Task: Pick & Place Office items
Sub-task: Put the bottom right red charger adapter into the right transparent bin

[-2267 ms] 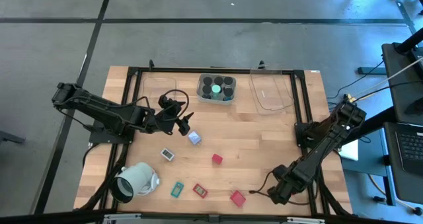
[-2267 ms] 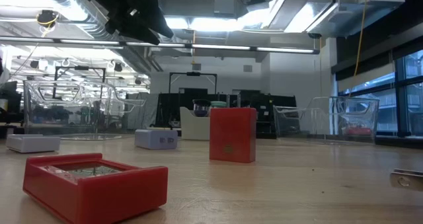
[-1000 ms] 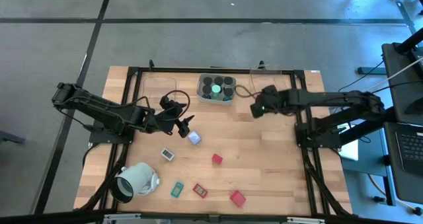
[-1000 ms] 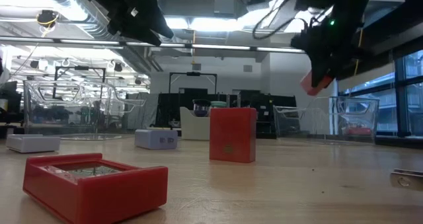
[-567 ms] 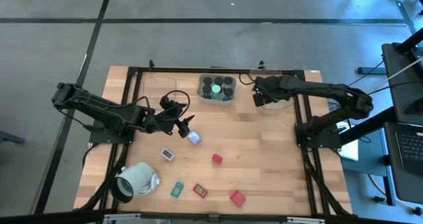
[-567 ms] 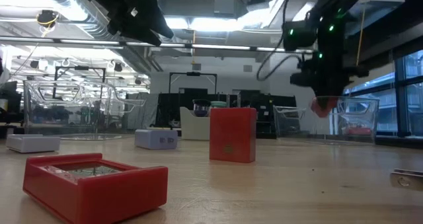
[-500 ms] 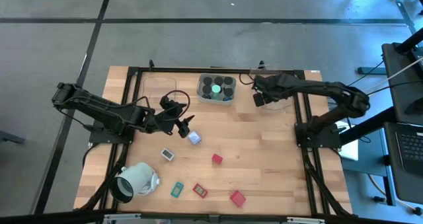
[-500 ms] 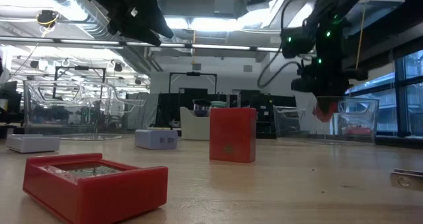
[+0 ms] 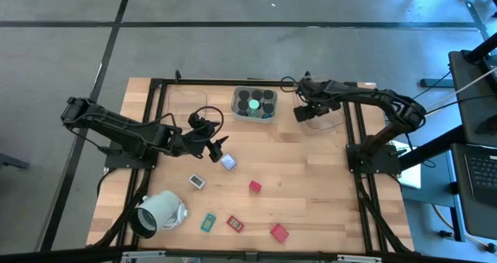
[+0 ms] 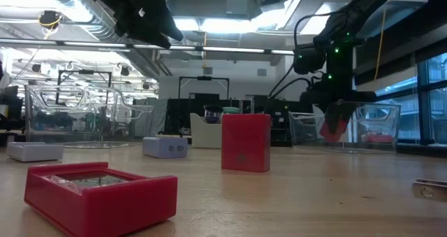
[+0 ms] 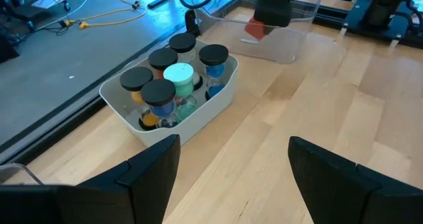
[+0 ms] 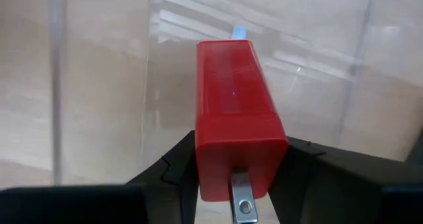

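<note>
My right gripper is at the table's far right, low over a clear tray, shut on a red block. My left gripper hovers open at centre-left, just beside a pale blue cube that rests on the table. A small bin at the far edge holds several black-capped cylinders, one of them green-topped. A white rectangle, a red block, a teal piece, a flat red piece and another red block lie on the wood. My right gripper pinches the red block between its two fingers at the end that carries metal prongs. The fingers come from above, pointing down, and lie on two opposite sides. The block hangs tilted below them, down among the tray's walls; whether it touches the tray floor I cannot tell.
A large pale mint hollow cylinder lies on its side at the near-left. A second clear tray sits far left of the bin. A red piece lies in the right tray. Black frame rails border the table.
My right gripper carried the red block from the table's near right toward the far edge, then sank among the clear tray's walls, still shut on it. The left arm kept still.
</note>
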Motion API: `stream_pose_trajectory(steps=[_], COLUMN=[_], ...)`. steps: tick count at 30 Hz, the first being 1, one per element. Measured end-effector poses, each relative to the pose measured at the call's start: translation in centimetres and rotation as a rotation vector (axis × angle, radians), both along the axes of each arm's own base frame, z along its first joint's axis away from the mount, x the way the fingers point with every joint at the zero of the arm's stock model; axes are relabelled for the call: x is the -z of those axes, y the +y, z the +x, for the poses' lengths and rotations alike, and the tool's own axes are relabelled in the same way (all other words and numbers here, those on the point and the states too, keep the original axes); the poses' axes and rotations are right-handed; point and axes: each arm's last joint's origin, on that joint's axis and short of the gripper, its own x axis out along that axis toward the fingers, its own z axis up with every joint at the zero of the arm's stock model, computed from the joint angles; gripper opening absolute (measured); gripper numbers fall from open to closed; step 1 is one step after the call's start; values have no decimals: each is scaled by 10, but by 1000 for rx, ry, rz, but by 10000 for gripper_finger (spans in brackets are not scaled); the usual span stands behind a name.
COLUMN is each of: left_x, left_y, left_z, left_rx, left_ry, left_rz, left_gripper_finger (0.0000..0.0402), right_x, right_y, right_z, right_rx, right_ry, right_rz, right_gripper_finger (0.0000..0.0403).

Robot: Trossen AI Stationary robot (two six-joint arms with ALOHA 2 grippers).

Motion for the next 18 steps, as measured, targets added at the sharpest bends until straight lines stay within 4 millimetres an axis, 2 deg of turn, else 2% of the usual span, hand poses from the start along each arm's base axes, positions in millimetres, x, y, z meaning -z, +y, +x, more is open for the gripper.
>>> stream_pose_trajectory(steps=[18], left_x=[0], left_y=[0], left_z=[0], left_rx=[0], left_ry=[0], left_rz=[0], left_gripper_finger=[278], right_x=[-1], right_y=[-4], right_z=[7], right_rx=[-12], right_ry=[-72], right_rz=[-39], right_gripper_finger=[149])
